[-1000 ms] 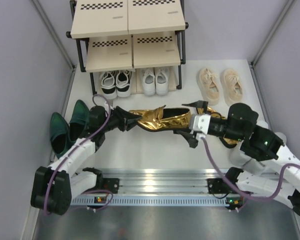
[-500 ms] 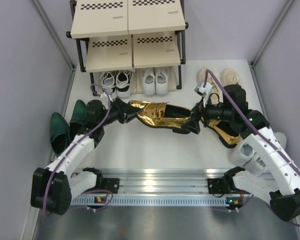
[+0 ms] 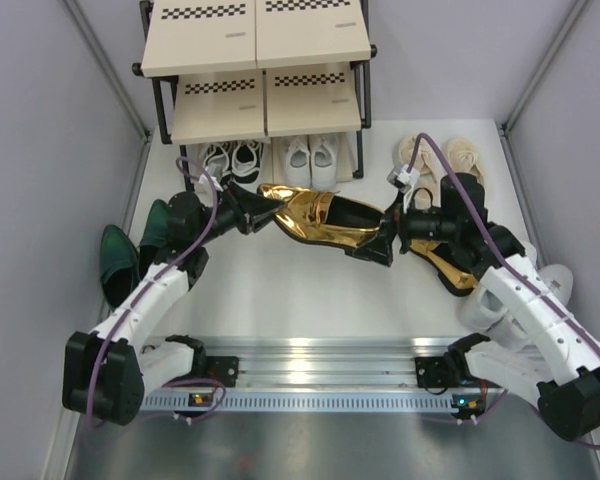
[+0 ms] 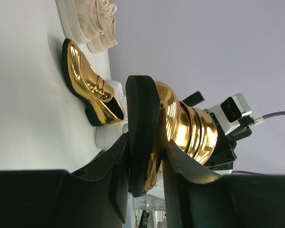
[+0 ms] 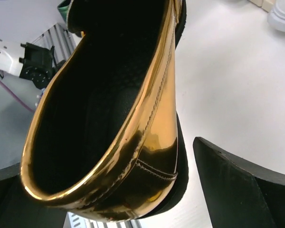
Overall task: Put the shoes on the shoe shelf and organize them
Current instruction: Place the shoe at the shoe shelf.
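Observation:
A shiny gold loafer (image 3: 325,218) hangs above the floor in front of the shoe shelf (image 3: 255,60), toe to the left. My left gripper (image 3: 265,208) is shut on its toe; in the left wrist view (image 4: 145,142) the sole and the gold upper are pinched between the fingers. My right gripper (image 3: 385,240) is at the heel. In the right wrist view (image 5: 104,171) the heel sits between the jaws with a clear gap to the right finger (image 5: 237,185), so the gripper is open. The second gold loafer (image 3: 450,265) lies on the floor under the right arm.
Black-and-white sneakers (image 3: 230,160) and white lace-ups (image 3: 310,160) stand on the shelf's lowest tier. Beige sneakers (image 3: 440,160) lie right of the shelf. Dark green loafers (image 3: 130,255) lie by the left wall. Chunky white sneakers (image 3: 525,300) lie under the right arm.
The gold loafer has moved up toward the shelf in my left gripper. My right arm kept its gripper around the heel.

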